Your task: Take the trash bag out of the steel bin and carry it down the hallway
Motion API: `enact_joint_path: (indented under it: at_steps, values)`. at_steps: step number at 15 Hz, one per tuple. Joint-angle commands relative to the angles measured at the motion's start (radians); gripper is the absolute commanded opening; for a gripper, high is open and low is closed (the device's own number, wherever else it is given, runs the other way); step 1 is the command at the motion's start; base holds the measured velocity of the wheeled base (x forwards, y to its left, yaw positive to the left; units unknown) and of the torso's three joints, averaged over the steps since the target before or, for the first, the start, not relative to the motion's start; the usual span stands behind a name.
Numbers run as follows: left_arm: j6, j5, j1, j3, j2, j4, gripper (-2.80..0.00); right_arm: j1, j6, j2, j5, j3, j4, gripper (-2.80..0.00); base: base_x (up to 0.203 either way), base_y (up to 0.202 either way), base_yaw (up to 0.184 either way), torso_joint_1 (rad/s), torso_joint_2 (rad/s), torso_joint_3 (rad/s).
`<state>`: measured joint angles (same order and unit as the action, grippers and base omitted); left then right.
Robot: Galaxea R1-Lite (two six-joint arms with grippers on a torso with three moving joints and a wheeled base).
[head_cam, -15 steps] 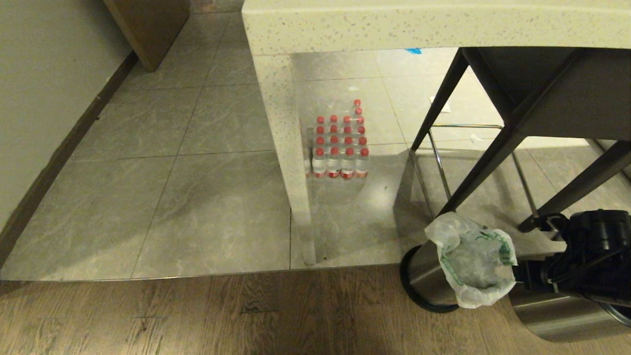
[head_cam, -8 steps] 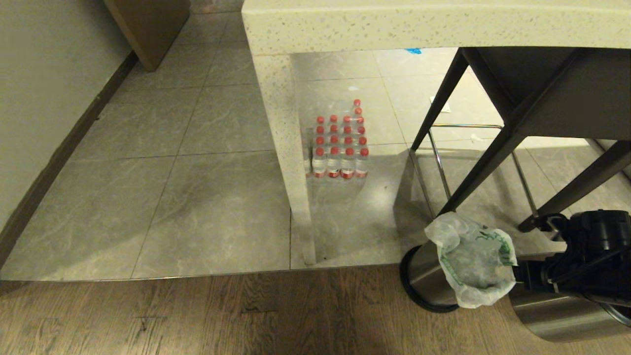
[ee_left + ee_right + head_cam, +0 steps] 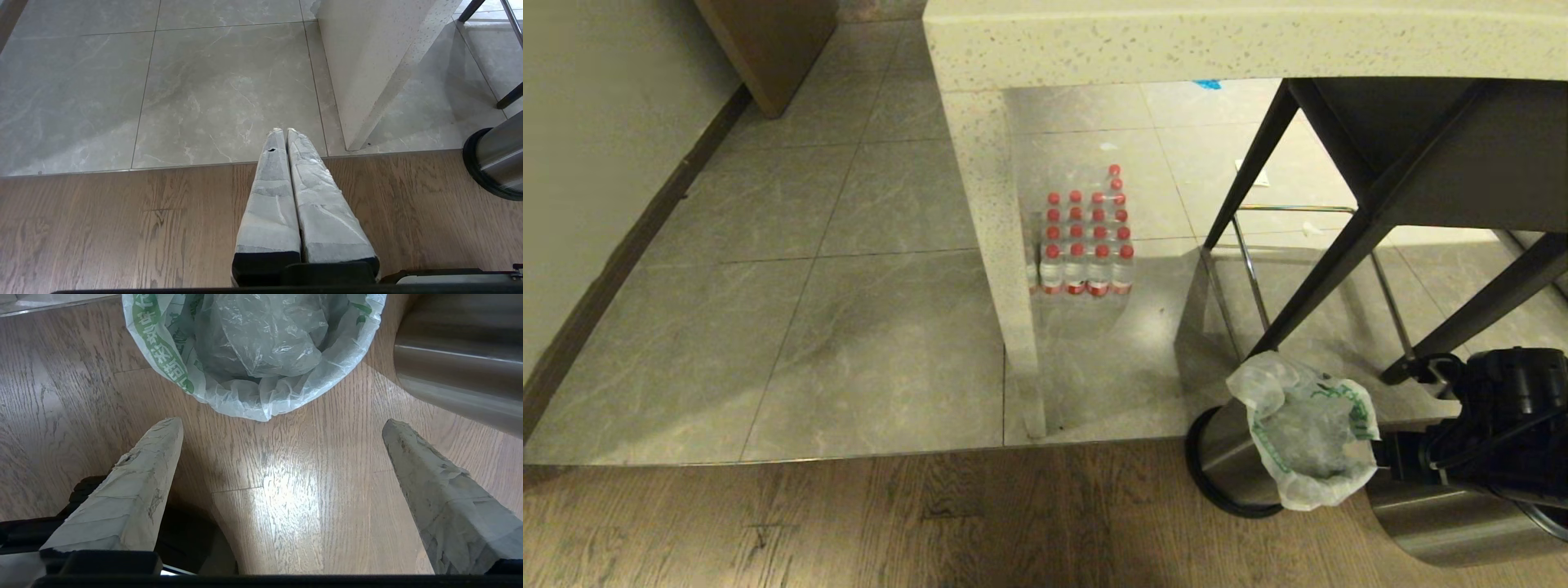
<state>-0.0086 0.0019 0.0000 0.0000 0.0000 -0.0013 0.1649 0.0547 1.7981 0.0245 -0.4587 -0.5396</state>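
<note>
The steel bin (image 3: 1223,457) stands on the wood floor by the stool, with a black ring (image 3: 482,179) around its foot. The trash bag (image 3: 1307,433) lines it, its translucent white rim with green lettering (image 3: 163,355) folded over the top. My right gripper (image 3: 282,424) is open just short of the bag's near rim, fingers spread wide with only floor between them. In the head view the right arm (image 3: 1503,433) sits right of the bag. My left gripper (image 3: 284,130) is shut and empty, hanging over the floor seam left of the bin.
A second steel cylinder (image 3: 1445,523) lies under the right arm, close to the bag. A stone counter leg (image 3: 1005,269), a pack of red-capped bottles (image 3: 1086,245) and dark stool legs (image 3: 1323,278) stand behind. A wall (image 3: 588,163) runs along the left.
</note>
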Motion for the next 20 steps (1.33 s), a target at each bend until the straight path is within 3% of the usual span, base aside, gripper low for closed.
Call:
enact_joint_path:
  at_steps: [1, 20]
  values:
    - [-0.001, 0.001, 0.0, 0.001, -0.001, 0.0, -2.8, -0.166, -0.079, -1.798, -0.044, 0.393, 0.693, 0.0, 0.0, 0.0, 0.0, 0.0, 0.0, 0.0]
    - [-0.001, 0.0, 0.0, 0.0, -0.001, 0.0, -2.8, -0.166, -0.079, -1.798, -0.044, 0.393, 0.693, 0.0, 0.0, 0.0, 0.0, 0.0, 0.0, 0.0]
